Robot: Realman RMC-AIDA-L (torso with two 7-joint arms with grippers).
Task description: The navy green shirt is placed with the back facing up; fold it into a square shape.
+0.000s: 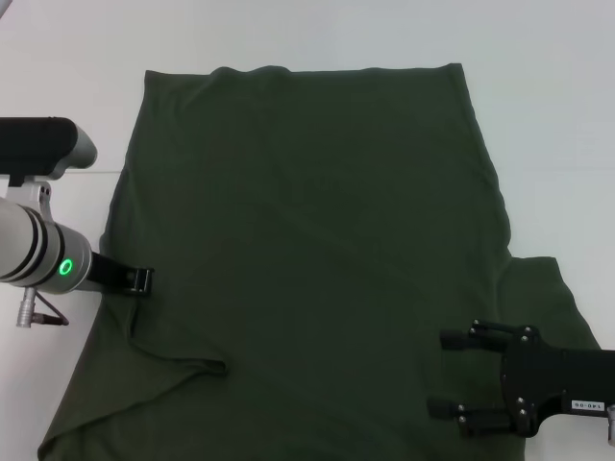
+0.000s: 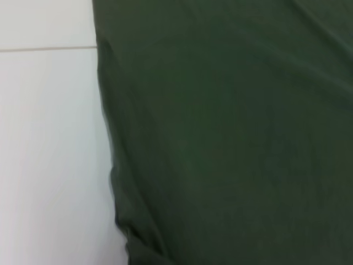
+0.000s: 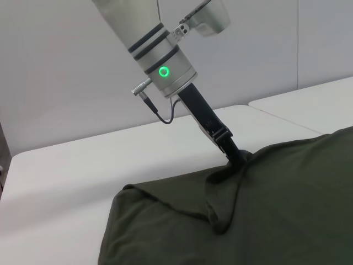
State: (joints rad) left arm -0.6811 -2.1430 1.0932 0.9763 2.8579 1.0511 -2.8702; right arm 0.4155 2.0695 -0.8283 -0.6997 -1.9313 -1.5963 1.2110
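Observation:
The navy green shirt [image 1: 317, 240] lies flat on the white table with its plain back up, and it is far bigger than my grippers. It also fills most of the left wrist view [image 2: 231, 132] and shows in the right wrist view [image 3: 287, 204]. My left gripper [image 1: 144, 280] is at the shirt's left edge, shut on a pinch of cloth that rises in a small ridge to it [image 3: 236, 156]. My right gripper [image 1: 444, 375] is open and empty, over the shirt's near right part beside the right sleeve [image 1: 548, 288].
The white table [image 1: 58, 77] shows bare along the left, far and right sides of the shirt. A crease runs across the shirt's near left corner [image 1: 183, 365]. A seam between table panels shows in the left wrist view [image 2: 44, 49].

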